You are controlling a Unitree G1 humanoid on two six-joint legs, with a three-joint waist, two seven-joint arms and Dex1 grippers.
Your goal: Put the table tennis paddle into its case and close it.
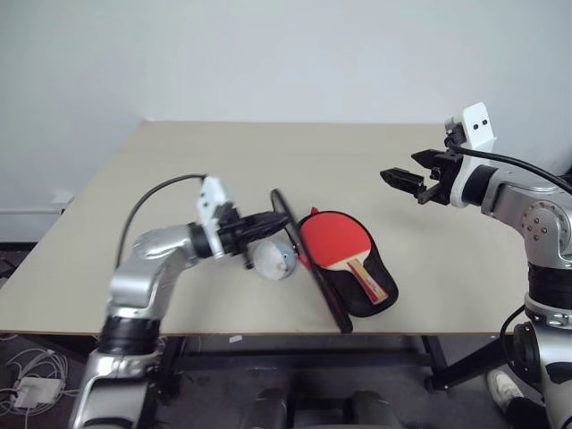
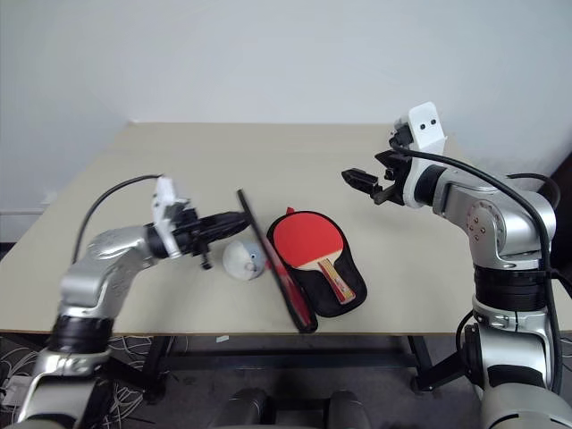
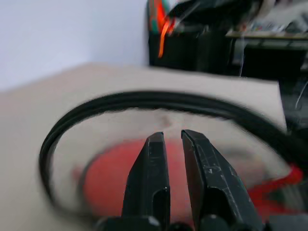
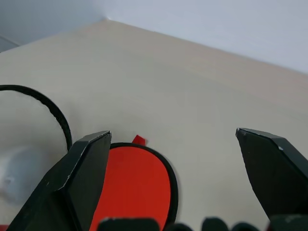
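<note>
The table tennis paddle (image 1: 335, 237) lies red face up in the lower half of the open case (image 1: 371, 304), its wooden handle (image 1: 368, 279) pointing toward the table's front edge. The case's lid (image 1: 313, 277) stands on edge along the paddle's left side, black rim up. My left gripper (image 1: 266, 225) reaches level from the left, fingers (image 3: 149, 178) nearly together, tips against the lid's outer side; I cannot tell if it pinches anything. My right gripper (image 1: 399, 181) hangs open above the table, right of and behind the case, holding nothing.
A pale grey-white plastic wad (image 1: 275, 259) lies on the tan table (image 1: 268, 152) just left of the raised lid, under my left gripper. The case sits close to the table's front edge (image 1: 223, 332). A white wall stands behind the table.
</note>
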